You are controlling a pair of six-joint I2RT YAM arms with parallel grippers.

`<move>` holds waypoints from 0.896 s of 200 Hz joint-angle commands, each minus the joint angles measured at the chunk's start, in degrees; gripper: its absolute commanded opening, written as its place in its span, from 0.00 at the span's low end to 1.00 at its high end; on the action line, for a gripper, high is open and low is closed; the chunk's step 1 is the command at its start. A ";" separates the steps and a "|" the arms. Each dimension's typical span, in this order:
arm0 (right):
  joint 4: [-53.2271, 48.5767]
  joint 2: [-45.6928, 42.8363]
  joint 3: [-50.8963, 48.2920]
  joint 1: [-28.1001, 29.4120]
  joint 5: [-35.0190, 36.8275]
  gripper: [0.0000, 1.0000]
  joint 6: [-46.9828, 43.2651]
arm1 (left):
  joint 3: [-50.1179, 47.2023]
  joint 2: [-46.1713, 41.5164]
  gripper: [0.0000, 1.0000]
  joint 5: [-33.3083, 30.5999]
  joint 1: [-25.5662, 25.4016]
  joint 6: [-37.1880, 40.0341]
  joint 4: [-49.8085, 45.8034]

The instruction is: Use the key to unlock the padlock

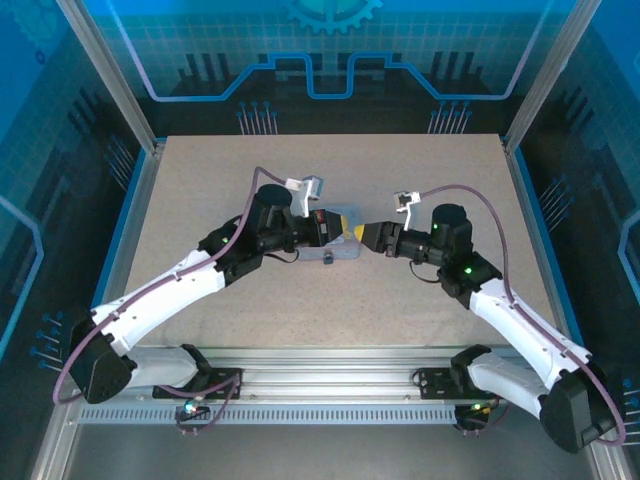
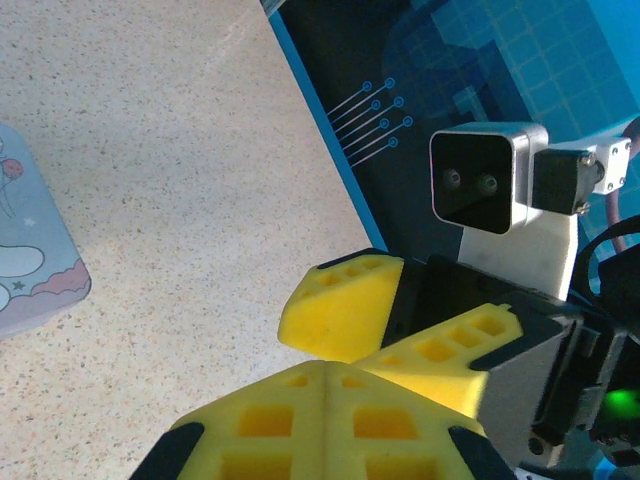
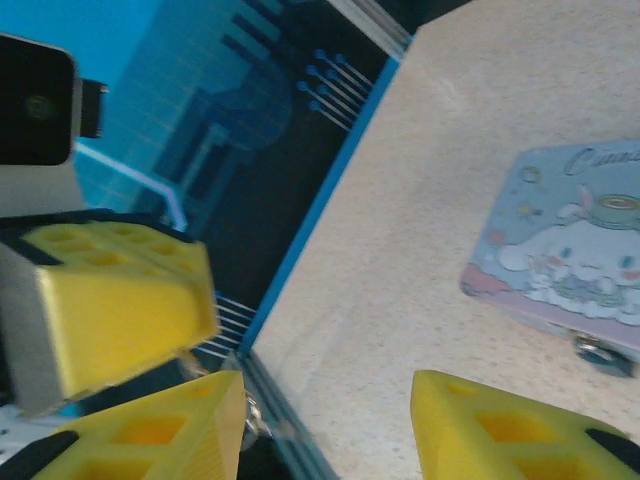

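My left gripper is shut, its yellow fingers pressed flat together. In the right wrist view a small blurred metal piece, seemingly the key, dangles just under the left gripper's fingertips. My right gripper is open and faces the left one tip to tip, with its yellow fingers spread just beyond the left tips. Both grippers hover above a pale blue cartoon tin. The padlock, a tiny dark lump, hangs at the tin's near edge.
The tin lies mid-table under the two grippers. A blue rail and aluminium frame posts border the speckled tabletop. The right arm's wrist camera sits close in front of the left gripper.
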 commanded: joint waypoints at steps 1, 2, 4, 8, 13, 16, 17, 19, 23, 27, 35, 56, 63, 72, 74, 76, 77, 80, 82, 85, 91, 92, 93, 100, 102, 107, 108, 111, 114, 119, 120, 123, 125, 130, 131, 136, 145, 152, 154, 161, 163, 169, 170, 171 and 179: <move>8.99 0.15 -1.05 -0.48 -4.10 0.50 6.10 | -0.56 -1.35 0.00 -0.83 -0.48 1.13 3.27; 9.15 0.14 -1.11 -0.50 -4.07 0.50 6.16 | -0.57 -1.40 0.00 -0.85 -0.48 1.12 3.34; 9.38 0.14 -1.19 -0.45 -4.12 0.50 6.32 | -0.62 -1.44 0.00 -0.76 -0.56 1.05 3.45; 9.85 0.08 -1.31 -0.46 -4.21 0.50 6.66 | -0.66 -1.60 0.00 -0.71 -0.63 0.93 3.62; 10.55 0.05 -1.49 -0.44 -4.29 0.51 6.95 | -0.82 -1.79 0.00 -0.62 -0.64 0.78 3.96; 10.96 0.05 -1.56 -0.51 -4.38 0.51 7.28 | -0.88 -1.88 0.00 -0.61 -0.65 0.65 4.03; 11.01 0.05 -1.58 -0.47 -4.43 0.51 7.32 | -0.91 -1.93 0.00 -0.61 -0.65 0.62 4.11; 11.34 0.05 -1.66 -0.44 -4.49 0.51 7.46 | -0.97 -2.01 0.00 -0.61 -0.63 0.60 4.13; 11.69 0.15 -1.69 -0.44 -4.69 0.50 7.74 | -0.93 -2.06 0.00 -0.58 -0.64 0.44 4.26; 11.96 0.14 -1.70 -0.43 -4.77 0.49 8.00 | -0.95 -2.15 0.00 -0.53 -0.57 0.35 4.35; 12.72 0.25 -1.73 -0.48 -4.95 0.48 8.68 | -1.02 -2.32 0.00 -0.46 -0.57 0.07 4.50; 14.58 0.84 -1.78 -0.18 -5.70 0.46 9.72 | -1.58 -2.81 0.00 -0.28 -0.65 -0.95 5.75; 14.85 1.01 -1.78 -0.01 -5.78 0.45 9.74 | -1.80 -3.01 0.00 -0.28 -0.63 -1.32 6.33; 15.33 1.04 -1.75 0.08 -6.02 0.45 9.74 | -1.98 -3.11 0.00 -0.30 -0.64 -1.60 6.65; 15.41 1.07 -1.75 0.16 -6.05 0.45 9.74 | -1.98 -3.16 0.00 -0.27 -0.65 -1.63 6.74; 15.49 1.16 -1.77 0.16 -6.10 0.44 9.74 | -1.98 -3.13 0.00 -0.26 -0.63 -1.61 6.81; 15.52 1.18 -1.77 0.21 -6.08 0.44 9.78 | -1.98 -3.12 0.00 -0.26 -0.59 -1.66 6.78; 15.61 1.17 -1.78 0.24 -6.13 0.44 9.74 | -1.99 -3.12 0.00 -0.27 -0.61 -1.69 6.80; 15.63 1.23 -1.78 0.31 -6.15 0.44 9.74 | -1.99 -3.16 0.00 -0.26 -0.64 -1.81 6.76; 15.66 1.27 -1.71 0.33 -6.23 0.44 9.76 | -1.98 -3.12 0.00 -0.30 -0.64 -1.80 6.79; 15.80 1.33 -1.69 0.46 -6.39 0.44 9.67 | -1.98 -3.21 0.00 -0.26 -0.62 -1.88 6.77; 15.85 1.35 -1.69 0.46 -6.45 0.44 9.66 | -1.98 -3.21 0.00 -0.26 -0.64 -1.92 6.82; 15.87 1.36 -1.64 0.45 -6.52 0.44 9.65 | -1.98 -3.21 0.00 -0.26 -0.60 -1.94 6.82; 15.97 1.45 -1.63 0.69 -6.72 0.43 9.57 | -2.14 -3.28 0.00 -0.31 -0.60 -2.11 7.04; 16.05 1.46 -1.61 0.77 -6.75 0.43 9.56 | -2.15 -3.29 0.00 -0.27 -0.64 -2.13 7.06; 16.17 1.52 -1.64 0.84 -6.89 0.42 9.54 | -2.29 -3.36 0.00 -0.26 -0.58 -2.19 7.22; 16.16 1.53 -1.67 0.86 -6.92 0.42 9.55 | -2.31 -3.37 0.00 -0.26 -0.62 -2.21 7.25; 16.32 1.53 -1.62 0.99 -7.00 0.42 9.56 | -2.33 -3.35 0.00 -0.26 -0.65 -2.24 7.29; 16.40 1.61 -1.60 1.12 -6.98 0.42 9.52 | -2.40 -3.38 0.00 -0.27 -0.65 -2.23 7.34; 16.43 1.63 -1.56 1.28 -7.11 0.42 9.46 | -2.44 -3.38 0.00 -0.26 -0.58 -2.34 7.44; 16.38 1.63 -1.58 1.30 -7.11 0.42 9.42 | -2.43 -3.43 0.00 -0.30 -0.61 -2.33 7.44; 16.42 1.68 -1.58 1.39 -7.16 0.42 9.39 | -2.42 -3.44 0.00 -0.27 -0.62 -2.37 7.52; 16.47 1.71 -1.53 1.47 -7.19 0.42 9.39 | -2.49 -3.46 0.00 -0.26 -0.58 -2.39 7.58; 16.48 1.74 -1.51 1.65 -7.18 0.42 9.30 | -2.58 -3.47 0.00 -0.26 -0.65 -2.55 7.78; 16.45 1.78 -1.51 1.66 -7.19 0.41 9.30 | -2.59 -3.47 0.00 -0.26 -0.60 -2.56 7.83; 16.46 1.90 -1.51 1.81 -7.16 0.41 9.21 | -2.68 -3.47 0.00 -0.19 -0.64 -2.70 8.01; 16.56 1.89 -1.56 2.04 -7.07 0.41 9.13 | -2.77 -3.39 0.00 -0.02 -0.63 -2.91 8.23; 16.56 1.90 -1.44 2.25 -7.03 0.40 9.04 | -2.82 -3.43 0.00 0.17 -0.58 -3.14 8.54; 16.48 1.94 -1.43 2.24 -7.03 0.40 8.97 | -2.85 -3.42 0.00 0.18 -0.57 -3.22 8.67; 16.39 1.86 -1.43 2.38 -6.93 0.39 8.93 | -2.95 -3.47 0.00 0.25 -0.58 -3.36 8.85; 16.35 1.85 -1.38 2.38 -6.92 0.39 8.90 | -2.95 -3.51 0.00 0.20 -0.63 -3.43 8.85; 16.30 1.89 -1.45 2.42 -6.85 0.38 8.90 | -2.95 -3.56 0.00 0.24 -0.64 -3.54 8.94; 16.37 1.90 -1.43 2.45 -6.81 0.38 8.92 | -2.95 -3.56 0.00 0.30 -0.60 -3.54 8.94; 16.40 1.85 -1.43 2.41 -6.79 0.38 8.93 | -2.95 -3.60 0.00 0.33 -0.58 -3.54 8.94; 16.42 1.73 -1.53 2.45 -6.64 0.37 8.86 | -3.04 -3.72 0.00 0.42 -0.62 -3.68 9.12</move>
